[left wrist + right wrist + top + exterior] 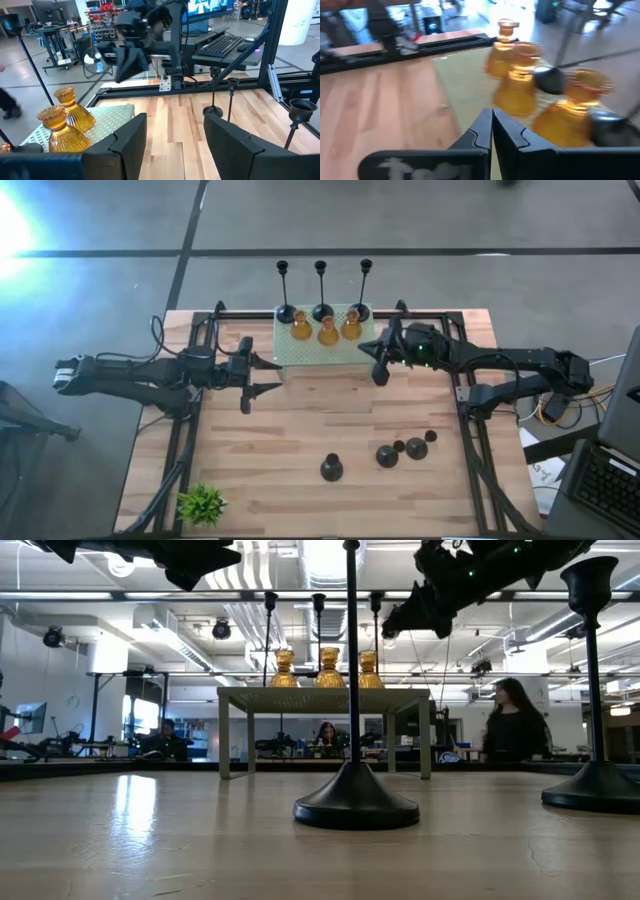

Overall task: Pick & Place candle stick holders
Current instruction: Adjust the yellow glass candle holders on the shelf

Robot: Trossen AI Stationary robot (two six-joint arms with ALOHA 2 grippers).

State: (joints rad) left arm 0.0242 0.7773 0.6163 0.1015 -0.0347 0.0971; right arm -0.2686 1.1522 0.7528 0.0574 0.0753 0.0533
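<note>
A mint-green perforated stand (300,352) sits at the table's far middle. On it stand three amber glass holders (328,332), which also show in the right wrist view (520,85), and three tall black stems (322,308) on round bases along its far edge. Three more black holders rest on their round bases on the near right of the table (387,455); in the low view they show as thin stems on domed bases (355,805). My left gripper (262,377) is open and empty, left of the stand. My right gripper (372,360) is shut and empty, raised at the stand's right edge.
A small leafy green plant (202,503) stands at the table's near left corner. A black frame runs along the table's sides (468,410). Bare wood lies between the stand and the near holders (300,415). People sit in the room beyond the table (515,720).
</note>
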